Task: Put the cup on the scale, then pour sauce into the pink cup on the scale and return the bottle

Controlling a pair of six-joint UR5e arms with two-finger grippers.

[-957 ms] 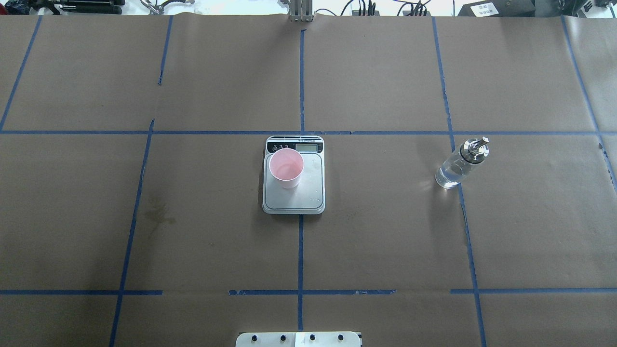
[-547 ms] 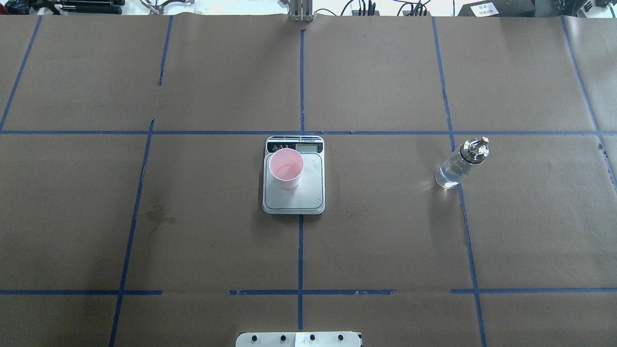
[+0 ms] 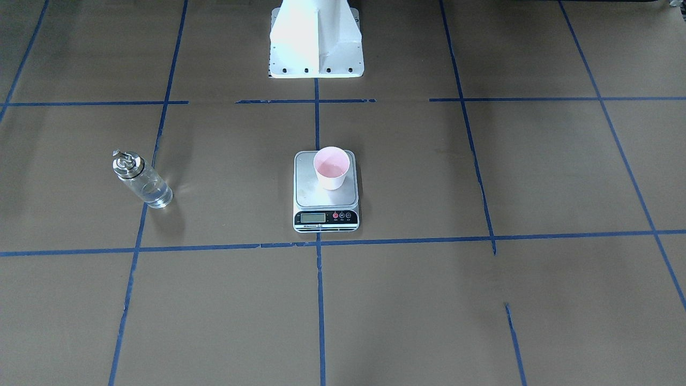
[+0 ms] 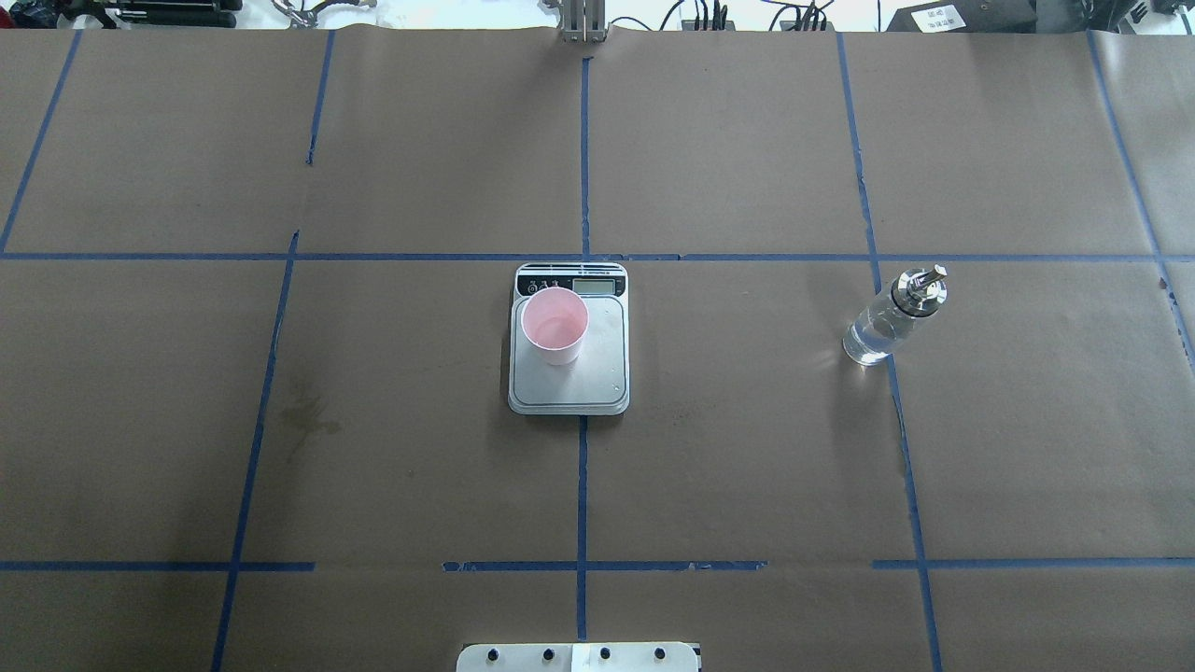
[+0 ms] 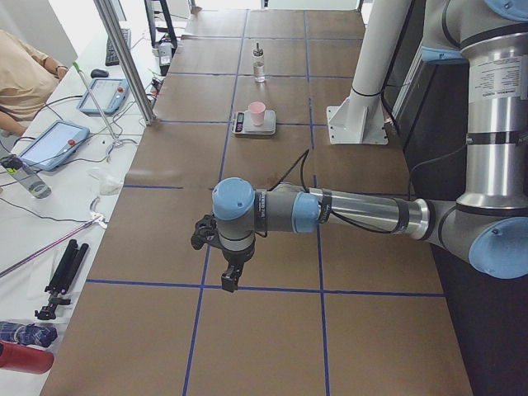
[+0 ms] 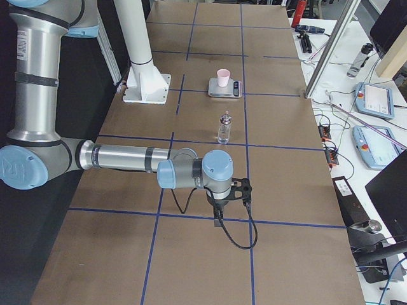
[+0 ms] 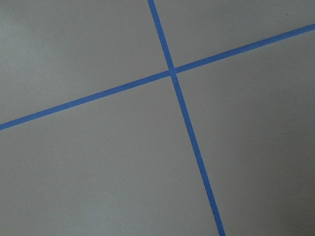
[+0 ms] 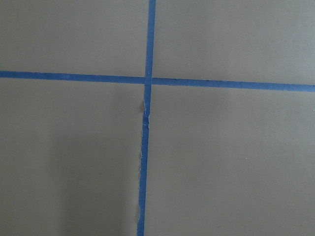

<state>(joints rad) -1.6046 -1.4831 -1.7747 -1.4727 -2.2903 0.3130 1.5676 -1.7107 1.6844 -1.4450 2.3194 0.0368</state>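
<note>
The pale pink cup point(image 4: 555, 325) stands upright on the far left part of the silver scale point(image 4: 602, 373), at mid-table; it also shows in the front view point(image 3: 332, 168). The clear glass bottle point(image 4: 887, 322) with its silver spout stands upright on a blue tape line to the scale's right, with clear sauce point(image 4: 866, 343) in its lower part. My left gripper point(image 5: 228, 280) hangs over the table's left end, far from the scale. My right gripper point(image 6: 218, 216) hangs over the right end, short of the bottle point(image 6: 224, 127). I cannot tell whether either is open or shut.
Brown paper with blue tape lines covers the table. The white robot pedestal point(image 3: 316, 40) stands at the near edge. A metal post point(image 5: 124, 58), tablets point(image 5: 49, 144) and a seated person point(image 5: 21, 74) are beyond the far edge. Both wrist views show only paper and tape.
</note>
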